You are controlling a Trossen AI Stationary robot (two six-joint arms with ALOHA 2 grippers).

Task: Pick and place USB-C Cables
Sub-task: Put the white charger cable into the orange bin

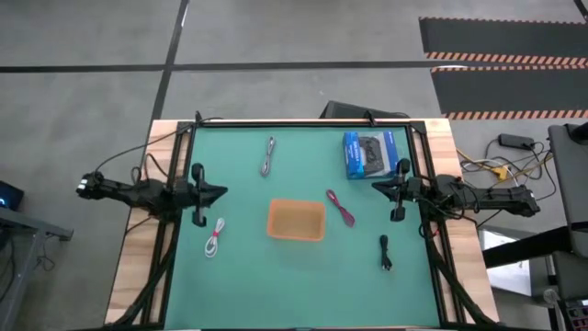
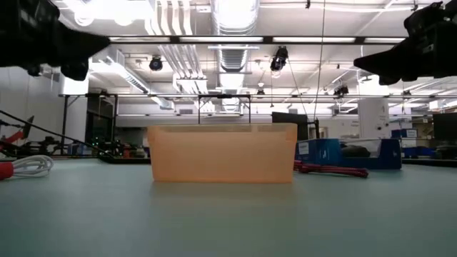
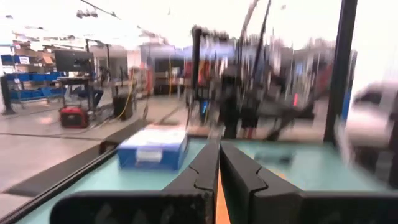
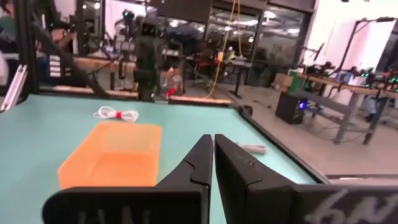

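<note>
USB-C Cables around tray, left claw and right claw seemingly closed, raised

You see a blue box printed with a black controller lying near the far right corner of the green table; from the left wrist camera that box sits by the mat's edge. Beyond the table lie grey floor and two black mats edged in orange stripes.
</note>
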